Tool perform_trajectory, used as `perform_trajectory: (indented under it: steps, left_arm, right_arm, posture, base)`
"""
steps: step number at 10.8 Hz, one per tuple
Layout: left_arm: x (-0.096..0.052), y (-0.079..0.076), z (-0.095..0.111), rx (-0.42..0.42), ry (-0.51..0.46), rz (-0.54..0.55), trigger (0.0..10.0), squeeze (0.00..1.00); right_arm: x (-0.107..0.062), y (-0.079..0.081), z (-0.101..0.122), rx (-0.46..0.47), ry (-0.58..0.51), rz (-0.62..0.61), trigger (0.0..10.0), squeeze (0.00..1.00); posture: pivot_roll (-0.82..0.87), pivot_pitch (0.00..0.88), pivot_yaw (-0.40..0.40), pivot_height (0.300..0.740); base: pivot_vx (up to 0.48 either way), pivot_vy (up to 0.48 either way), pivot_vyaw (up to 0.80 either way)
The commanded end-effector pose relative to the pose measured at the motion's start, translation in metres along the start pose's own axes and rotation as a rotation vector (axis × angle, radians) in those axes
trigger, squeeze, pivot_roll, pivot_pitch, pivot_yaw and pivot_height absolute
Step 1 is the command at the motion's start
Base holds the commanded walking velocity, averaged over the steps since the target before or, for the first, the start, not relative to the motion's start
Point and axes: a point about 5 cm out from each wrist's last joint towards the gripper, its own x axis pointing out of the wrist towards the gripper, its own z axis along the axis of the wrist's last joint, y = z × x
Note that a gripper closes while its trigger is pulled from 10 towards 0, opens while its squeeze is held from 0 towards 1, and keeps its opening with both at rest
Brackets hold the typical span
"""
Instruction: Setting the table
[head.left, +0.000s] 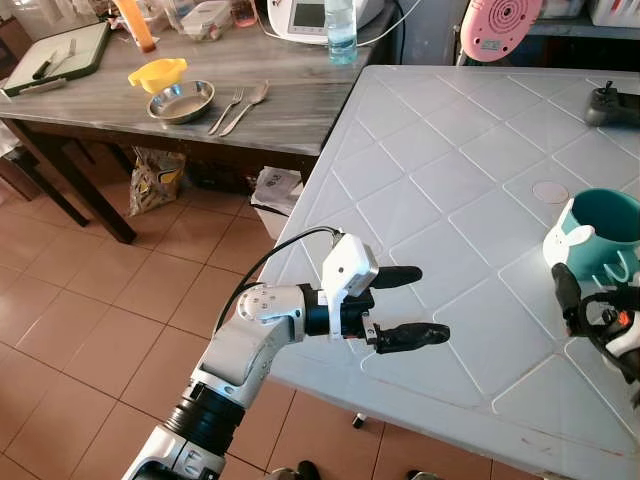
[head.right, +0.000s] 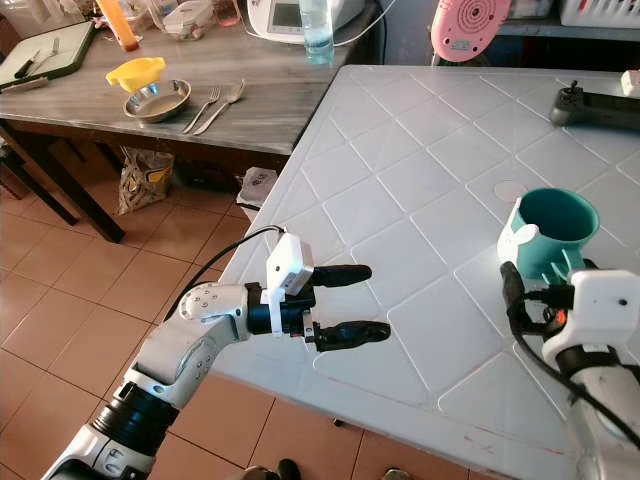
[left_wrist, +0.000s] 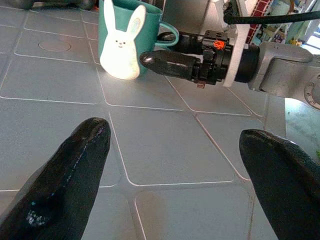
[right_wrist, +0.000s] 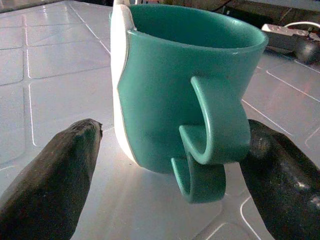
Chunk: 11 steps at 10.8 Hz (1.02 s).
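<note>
Right wrist view puts my right tool (right_wrist: 165, 165) around the teal mug (right_wrist: 170, 85): its two black fingers (right_wrist: 50, 175) are spread wide, one on each side of the cup, and I cannot tell whether either pad touches the wall yet. The mug stands upright on the white table (head.right: 400, 200), near the table's right edge and closer to the near edge than the far one. Its handle (right_wrist: 212, 140) faces my wrist, and a white rabbit figure (left_wrist: 121, 42) is stuck to the side that faces the table's middle.

My left tool (head.left: 405, 305) is held out over the near left corner of the table, fingers apart and holding nothing, pointing across toward the mug.

I judge the mug to be stiff and smooth, probably plastic or glazed, so fairly light but apt to slip if squeezed only at the rim. It looks empty as far as I can see into it. The looped handle sits between my fingers and could get in the way, so the sounder hold is across the body, low on the wall, clear of the raised rabbit.

On the wooden side table (head.left: 290, 100) beyond the far left corner lie a metal bowl (head.left: 181, 100), a fork (head.left: 227, 108) and a spoon (head.left: 246, 106), well apart from the mug.
</note>
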Motion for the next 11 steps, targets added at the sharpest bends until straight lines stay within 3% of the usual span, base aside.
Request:
perform_trajectory:
  steps: [1,2,3,4,11]
  left_arm:
    - [-0.002,-0.002,0.001,0.016,0.003,-0.01,10.0,0.0]
    - [-0.002,-0.002,0.001,0.014,0.005,-0.008,10.0,0.0]
    - [-0.002,-0.002,0.001,0.015,0.006,-0.005,10.0,0.0]
    - [-0.002,-0.002,0.0,0.014,0.006,0.0,10.0,0.0]
    - [0.0,-0.001,-0.001,0.006,0.007,0.013,10.0,0.0]
  right_arm:
    - [0.001,-0.004,0.001,0.006,-0.005,0.0,10.0,1.0]
    - [0.003,-0.002,0.002,0.014,-0.011,0.011,10.0,0.98]
    - [0.004,0.0,0.004,0.017,-0.017,0.022,4.7,0.42]
    - [0.005,0.002,0.003,0.015,-0.02,0.028,0.0,0.0]
    - [0.0,0.012,0.006,0.018,-0.044,0.015,0.0,0.0]
  posture:
    - [-0.12,0.169,0.162,0.74]
    - [-0.12,0.169,0.162,0.74]
    - [-0.11,0.169,0.158,0.74]
    - [-0.11,0.168,0.157,0.74]
    - [-0.12,0.163,0.153,0.74]
  base:
    - [0.0,0.0,0.0]
    - [0.0,0.0,0.0]
    - [0.0,0.0,0.0]
    - [0.0,0.0,0.0]
    - [0.0,0.0,0.0]
